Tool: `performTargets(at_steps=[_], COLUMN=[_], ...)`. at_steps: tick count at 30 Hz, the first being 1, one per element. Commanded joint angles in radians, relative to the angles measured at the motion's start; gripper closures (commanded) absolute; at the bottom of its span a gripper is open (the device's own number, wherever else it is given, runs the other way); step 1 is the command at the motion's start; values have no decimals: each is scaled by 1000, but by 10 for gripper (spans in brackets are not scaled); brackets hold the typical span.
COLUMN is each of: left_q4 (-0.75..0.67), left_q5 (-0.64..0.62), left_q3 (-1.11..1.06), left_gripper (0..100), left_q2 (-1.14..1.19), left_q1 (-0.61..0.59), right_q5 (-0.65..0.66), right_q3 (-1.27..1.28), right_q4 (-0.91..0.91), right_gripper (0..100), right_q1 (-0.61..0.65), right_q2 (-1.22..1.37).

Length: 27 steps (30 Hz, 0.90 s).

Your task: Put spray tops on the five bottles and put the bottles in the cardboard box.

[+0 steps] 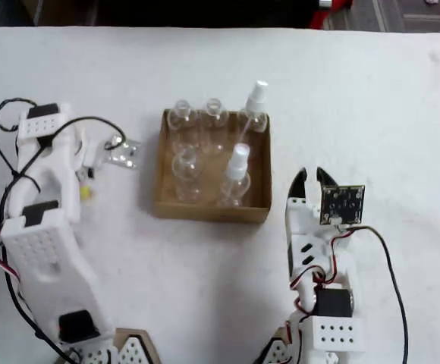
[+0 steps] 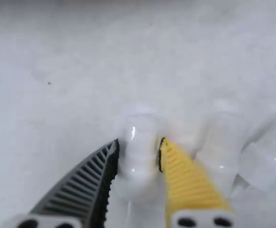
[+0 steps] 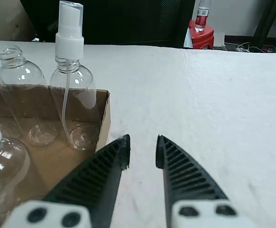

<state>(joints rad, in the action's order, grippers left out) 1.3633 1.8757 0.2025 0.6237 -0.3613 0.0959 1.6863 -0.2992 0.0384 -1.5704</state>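
White cloth covers the table. Low over it, the left gripper pinches a white plastic spray top between its grey and yellow fingers, apart from the box. The right gripper stands narrowly parted and empty, just beside the brown cardboard box. Five clear plastic bottles stand inside the box; two wear white sprayers.

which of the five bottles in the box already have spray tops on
The two on the box's right side: the back-corner bottle and the front bottle. The other three have bare open necks.
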Motion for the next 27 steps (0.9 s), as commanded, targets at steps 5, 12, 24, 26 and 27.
performTargets(at_steps=[5, 12, 24, 26, 27], left_q4=[15, 290, 408, 408, 408], left_q5=[-52, -391, -1135, -1226, -1261], left_q3=[43, 318, 644, 655, 657], left_gripper=[958, 959, 955, 956, 958], left_q2=[-16, -137, -460, -516, -544], left_q1=[12, 85, 166, 196, 211], right_q5=[11, 11, 11, 11, 11], right_q3=[9, 9, 9, 9, 9], right_q4=[15, 16, 16, 16, 16], right_gripper=[922, 922, 922, 922, 922], right_q1=[-4, -4, -4, -4, -4], right_q2=[1, 1, 1, 1, 1])
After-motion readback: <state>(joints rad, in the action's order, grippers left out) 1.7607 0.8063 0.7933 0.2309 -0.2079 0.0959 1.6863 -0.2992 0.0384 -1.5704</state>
